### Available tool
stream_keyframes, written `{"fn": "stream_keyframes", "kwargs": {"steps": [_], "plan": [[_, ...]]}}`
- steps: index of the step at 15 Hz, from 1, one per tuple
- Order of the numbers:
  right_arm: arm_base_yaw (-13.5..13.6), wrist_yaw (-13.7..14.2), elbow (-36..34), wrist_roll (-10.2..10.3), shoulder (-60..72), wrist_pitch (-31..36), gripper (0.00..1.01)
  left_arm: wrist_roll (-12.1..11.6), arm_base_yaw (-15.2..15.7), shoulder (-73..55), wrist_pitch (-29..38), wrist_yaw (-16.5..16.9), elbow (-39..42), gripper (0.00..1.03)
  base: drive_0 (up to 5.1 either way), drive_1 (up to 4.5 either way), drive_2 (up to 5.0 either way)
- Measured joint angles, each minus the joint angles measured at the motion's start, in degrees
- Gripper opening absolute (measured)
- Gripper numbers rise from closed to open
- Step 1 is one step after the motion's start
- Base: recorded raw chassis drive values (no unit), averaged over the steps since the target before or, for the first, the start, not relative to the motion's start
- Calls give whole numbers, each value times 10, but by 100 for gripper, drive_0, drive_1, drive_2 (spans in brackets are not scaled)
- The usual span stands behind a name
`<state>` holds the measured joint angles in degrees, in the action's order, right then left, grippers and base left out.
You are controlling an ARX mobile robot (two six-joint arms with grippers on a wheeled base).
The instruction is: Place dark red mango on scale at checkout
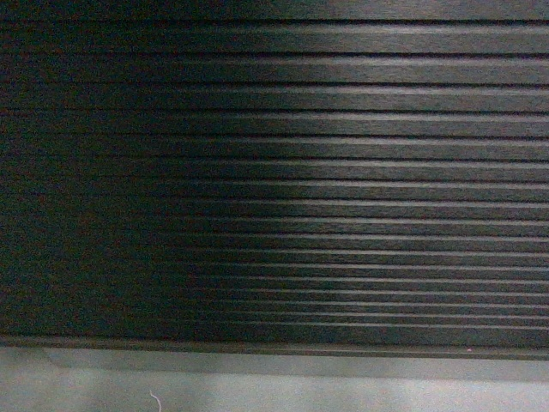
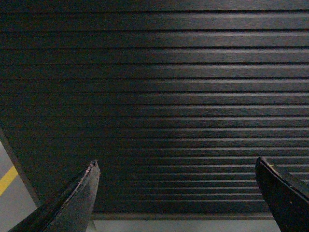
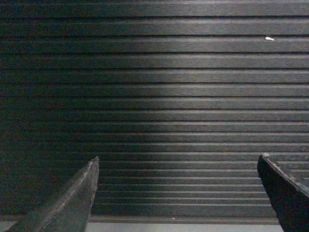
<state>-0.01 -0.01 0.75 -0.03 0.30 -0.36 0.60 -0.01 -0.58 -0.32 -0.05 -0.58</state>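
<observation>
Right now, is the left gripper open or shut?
Open. The left gripper shows its two fingertips far apart and empty, with only the checkout's ribbed front between them.

Pale grey floor (image 1: 274,390) along the near bottom edge, with a small white thread-like scrap (image 1: 155,400) lying on it toward the left. Yellow floor line (image 2: 7,180) running diagonally at the far left of the left wrist view, on grey ground.
</observation>
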Motion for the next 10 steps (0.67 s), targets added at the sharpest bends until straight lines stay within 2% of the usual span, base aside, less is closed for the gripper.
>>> {"fn": "stream_keyframes", "kwargs": {"steps": [1, 10], "plan": [[0, 0, 0, 0, 0, 0, 98, 0, 0, 0, -1, 0, 0, 98, 3, 230, -224], [0, 1, 0, 1, 0, 2, 98, 0, 0, 0, 1, 0, 0, 98, 0, 0, 0]]}}
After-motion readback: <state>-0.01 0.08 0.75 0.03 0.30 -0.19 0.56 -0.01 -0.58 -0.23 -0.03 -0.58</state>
